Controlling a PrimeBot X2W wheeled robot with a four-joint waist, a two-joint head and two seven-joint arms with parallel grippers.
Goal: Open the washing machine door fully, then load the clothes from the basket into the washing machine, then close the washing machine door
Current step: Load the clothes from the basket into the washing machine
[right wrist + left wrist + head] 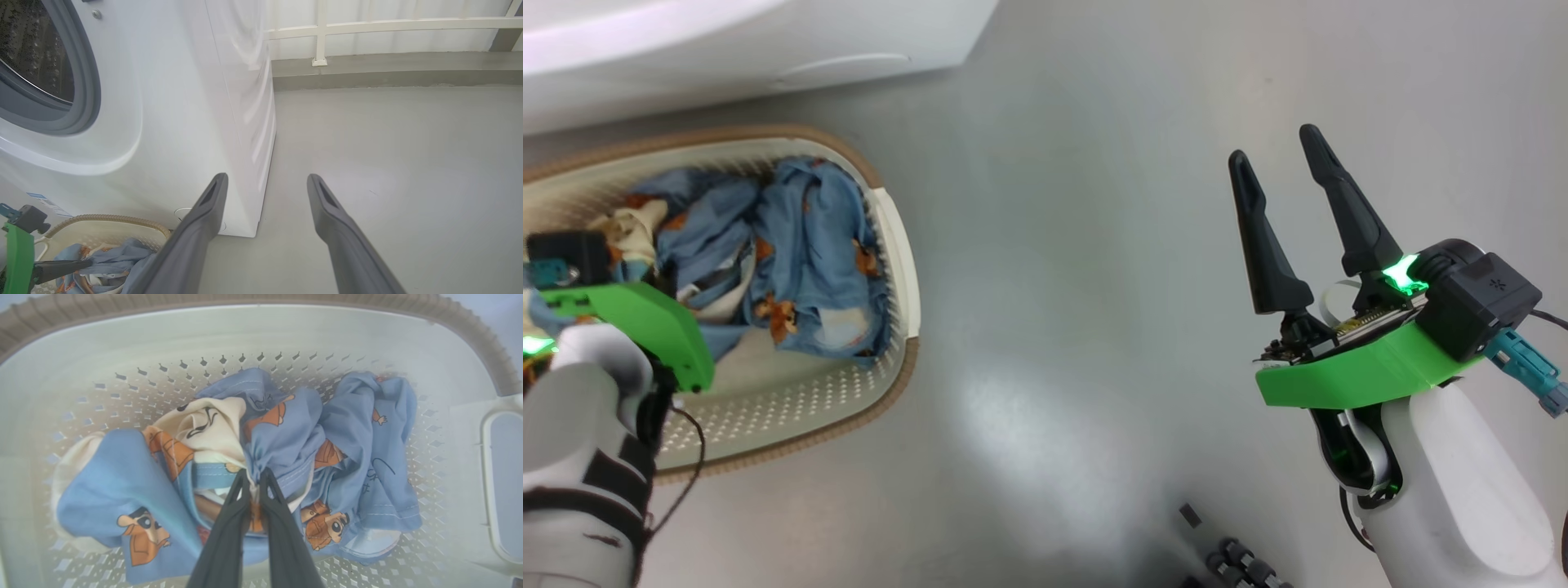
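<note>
clothes (359, 428) | left hand (255, 475) pointed down, pinching them | right hand (1276, 145) spread

Clothes (351, 428): light blue, printed with orange-brown cartoon animals outlined in black; some parts cream.
Basket (122, 343): cream-white wall with rows of small holes; rim (49, 316) brown, ribbed.
Washer (184, 102): glossy white; ring (88, 81) grey; drum (36, 49) dark steel, dotted with holes; label (43, 201) blue and white.
Floor (1094, 245): plain grey.
Railing (367, 25): cream-white.
Right gripper (1275, 145): black fingers (1347, 212), bright green bracket (1356, 376), white forearm (1462, 490).
Left gripper (255, 476): same black fingers, same green bracket.
</note>
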